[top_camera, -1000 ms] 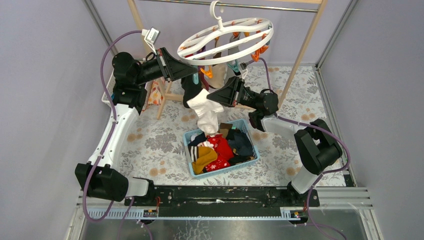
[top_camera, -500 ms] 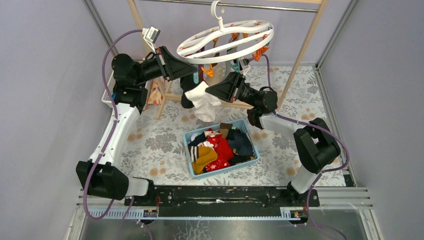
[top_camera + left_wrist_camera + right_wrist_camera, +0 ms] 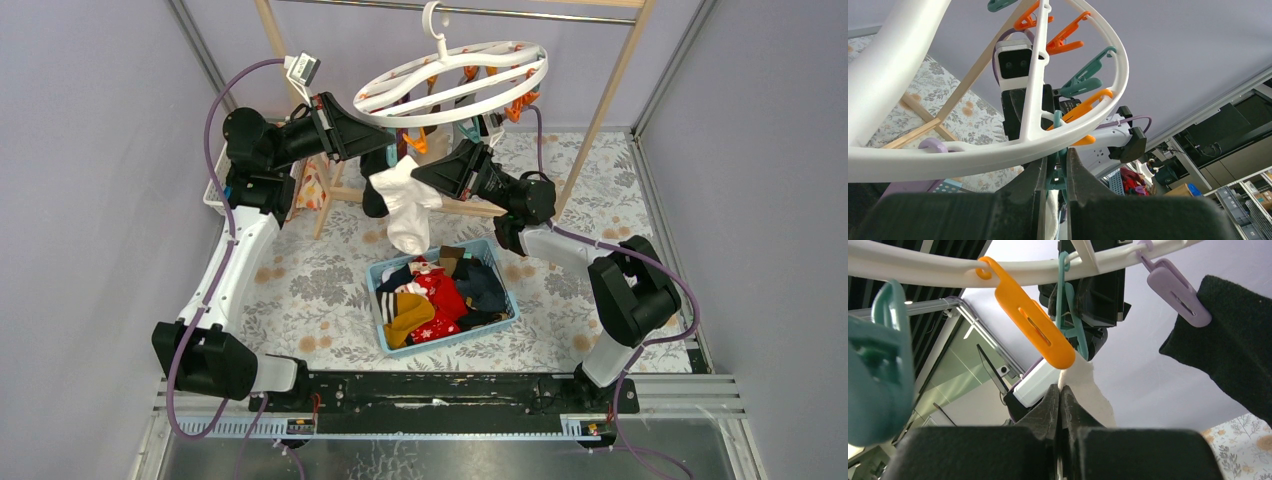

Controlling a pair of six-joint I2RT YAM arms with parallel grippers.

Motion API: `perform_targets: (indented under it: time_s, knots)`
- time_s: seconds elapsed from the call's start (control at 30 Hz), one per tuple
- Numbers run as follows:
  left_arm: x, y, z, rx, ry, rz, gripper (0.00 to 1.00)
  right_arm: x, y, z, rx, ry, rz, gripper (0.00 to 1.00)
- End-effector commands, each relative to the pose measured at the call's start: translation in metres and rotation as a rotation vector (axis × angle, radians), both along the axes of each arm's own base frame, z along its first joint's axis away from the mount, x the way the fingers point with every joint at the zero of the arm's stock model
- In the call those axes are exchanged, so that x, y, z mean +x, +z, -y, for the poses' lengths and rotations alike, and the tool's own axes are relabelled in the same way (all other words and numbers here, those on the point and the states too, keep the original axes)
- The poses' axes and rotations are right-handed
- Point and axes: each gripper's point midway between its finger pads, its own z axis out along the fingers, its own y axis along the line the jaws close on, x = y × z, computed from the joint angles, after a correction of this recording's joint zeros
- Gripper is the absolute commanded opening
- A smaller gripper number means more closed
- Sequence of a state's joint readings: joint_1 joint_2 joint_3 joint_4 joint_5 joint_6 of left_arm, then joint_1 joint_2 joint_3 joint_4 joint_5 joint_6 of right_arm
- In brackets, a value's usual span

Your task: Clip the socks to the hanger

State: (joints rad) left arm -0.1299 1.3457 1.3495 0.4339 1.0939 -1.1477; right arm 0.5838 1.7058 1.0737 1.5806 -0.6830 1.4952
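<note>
Floral tabletop (image 3: 300,290); sock (image 3: 405,205) seemingly meets clip (image 3: 1056,172).

Cut off at the left wrist view's left and top edges: large round white plastic hanger (image 3: 973,155). From above, can see tips of the left tool (image 3: 390,155) under that ring. Cropped at the right wrist view's right edge: black fabric sock (image 3: 1233,355); blurred and cropped at left: teal plastic clip (image 3: 873,375).

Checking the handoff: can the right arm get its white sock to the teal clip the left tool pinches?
Probably yes: the right tool, shut on the white sock, sits just below the teal clip, nothing between; an orange clip hangs close beside.
</note>
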Motion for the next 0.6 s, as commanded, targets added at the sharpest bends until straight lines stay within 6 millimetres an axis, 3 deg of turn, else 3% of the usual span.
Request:
perform_targets:
  time_s: [0.0,0.57]
  knots:
    - [-0.0143,0.0027,0.0009,0.016,-0.056,0.072,0.00,-0.0152,0.0374,0.0119,0.131,-0.034,0.158,0.00]
    - [-0.0156,0.0046,0.0008,0.010,-0.058,0.077,0.00,-0.0081,0.0401,0.0051,0.170,-0.086,0.153,0.00]
